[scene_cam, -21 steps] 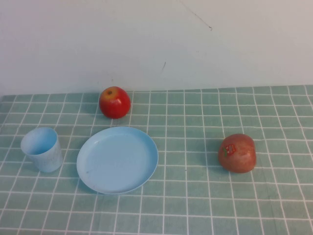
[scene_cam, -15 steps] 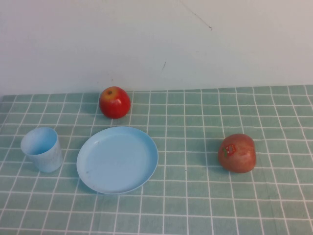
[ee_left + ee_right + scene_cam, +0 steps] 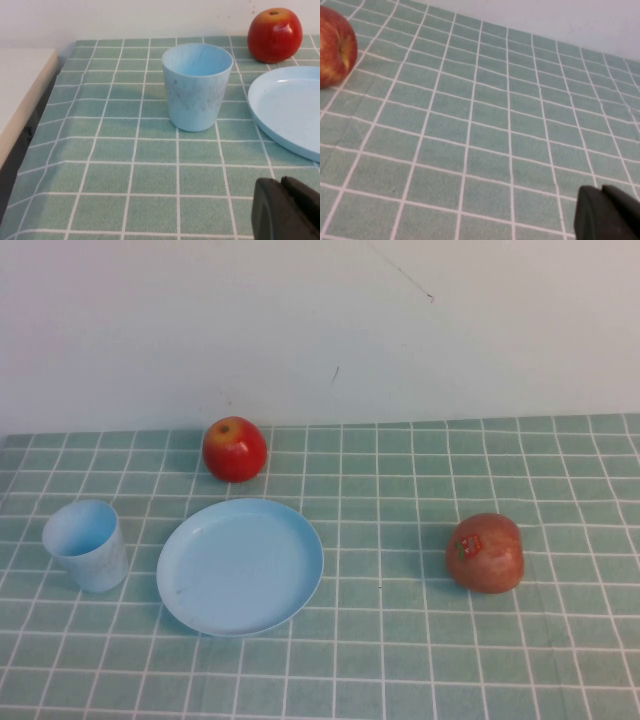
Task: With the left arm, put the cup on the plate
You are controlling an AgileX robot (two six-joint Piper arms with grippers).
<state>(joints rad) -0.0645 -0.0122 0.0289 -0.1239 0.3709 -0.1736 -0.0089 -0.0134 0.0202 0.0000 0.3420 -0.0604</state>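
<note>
The light blue cup (image 3: pixel 87 544) stands upright and empty at the left of the table, just left of the round light blue plate (image 3: pixel 240 565). The plate is empty. In the left wrist view the cup (image 3: pixel 196 91) stands ahead of my left gripper (image 3: pixel 280 187), with the plate's rim (image 3: pixel 285 107) beside it. The left gripper is shut and empty, well short of the cup. My right gripper (image 3: pixel 601 192) is shut and empty over bare cloth. Neither arm shows in the high view.
A red apple (image 3: pixel 235 448) sits behind the plate near the wall and shows in the left wrist view (image 3: pixel 274 34). A second, duller apple (image 3: pixel 485 552) with a sticker lies at the right and shows in the right wrist view (image 3: pixel 335 46). A white surface (image 3: pixel 20 90) borders the table's left edge.
</note>
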